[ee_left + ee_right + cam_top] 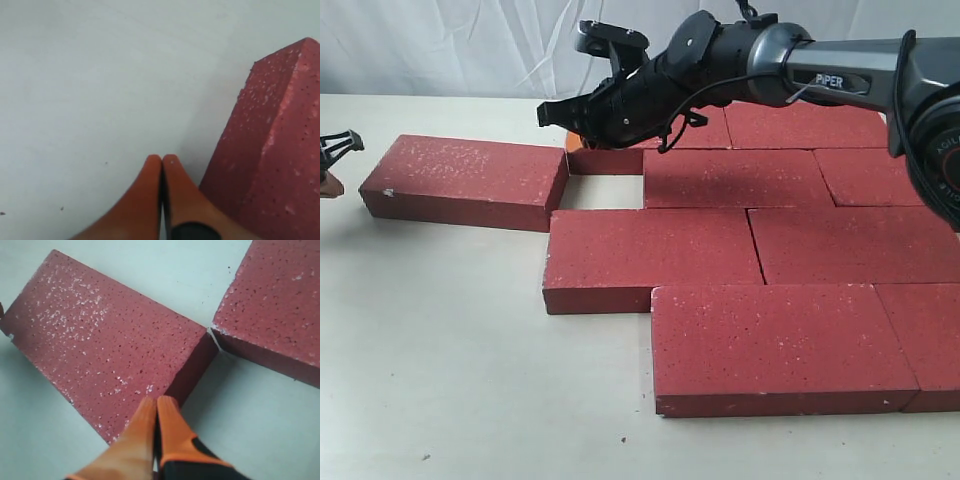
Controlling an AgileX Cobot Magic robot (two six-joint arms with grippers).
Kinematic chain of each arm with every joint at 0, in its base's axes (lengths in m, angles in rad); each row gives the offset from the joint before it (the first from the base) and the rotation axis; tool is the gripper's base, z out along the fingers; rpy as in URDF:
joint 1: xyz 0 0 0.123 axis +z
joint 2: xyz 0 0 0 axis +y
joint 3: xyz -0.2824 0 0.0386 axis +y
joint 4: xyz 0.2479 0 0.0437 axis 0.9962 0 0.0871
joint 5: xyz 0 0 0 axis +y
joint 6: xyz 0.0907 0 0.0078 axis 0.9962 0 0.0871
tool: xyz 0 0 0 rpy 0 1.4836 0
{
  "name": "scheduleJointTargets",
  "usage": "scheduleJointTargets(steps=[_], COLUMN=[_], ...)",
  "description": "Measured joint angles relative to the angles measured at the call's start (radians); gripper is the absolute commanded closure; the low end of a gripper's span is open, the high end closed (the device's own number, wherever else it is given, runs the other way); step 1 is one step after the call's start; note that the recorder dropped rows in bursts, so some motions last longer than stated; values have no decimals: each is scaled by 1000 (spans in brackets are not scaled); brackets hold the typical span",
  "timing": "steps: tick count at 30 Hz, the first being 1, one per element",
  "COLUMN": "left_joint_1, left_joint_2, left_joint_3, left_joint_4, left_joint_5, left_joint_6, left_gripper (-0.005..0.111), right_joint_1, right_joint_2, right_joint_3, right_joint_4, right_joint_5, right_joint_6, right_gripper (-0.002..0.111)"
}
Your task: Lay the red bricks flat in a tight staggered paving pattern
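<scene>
Red bricks [790, 250] are nearly all laid. The right gripper [156, 407], tips pressed together, hovers over the inner end of the skewed loose brick [465, 180]. The left gripper [162, 162], likewise pressed together, sits just beside its outer end. The rest lie packed beyond that brick. Next, probably, it needs nudging square into the gap [603, 192].

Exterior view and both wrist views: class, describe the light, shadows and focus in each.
Exterior view: even, soft light, with faint shadow under the right arm on the red bricks. Left wrist view: shut jaws blurred. Right wrist view: jaws slightly soft, while the loose brick shows crisp speckles.
</scene>
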Motion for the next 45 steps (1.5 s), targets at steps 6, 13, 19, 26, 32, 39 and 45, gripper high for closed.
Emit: scheduleJointTargets(steps=[6, 13, 19, 26, 32, 39, 45], left_joint_1=[-9, -12, -12, -12, -15, -15, -27], left_joint_2=[42, 55, 55, 55, 55, 55, 55], left_joint_3=[-12, -19, -19, -19, -19, -19, -19], left_joint_4=[-175, -194, -194, -201, -212, -216, -216], left_joint_5=[32, 107, 178, 251, 279, 285, 283], left_joint_6=[169, 191, 191, 191, 191, 191, 193], left_gripper=[107, 107, 107, 107, 107, 107, 107], right_joint_1=[0, 0, 0, 0, 0, 0, 0], right_joint_2=[0, 0, 0, 0, 0, 0, 0], right_joint_3=[0, 0, 0, 0, 0, 0, 0], right_joint_4=[0, -2, -4, -6, -7, -7, -7], right_joint_5=[4, 5, 19, 56, 60, 67, 69], right_joint_6=[0, 0, 0, 0, 0, 0, 0], right_gripper=[109, 109, 109, 109, 109, 109, 109])
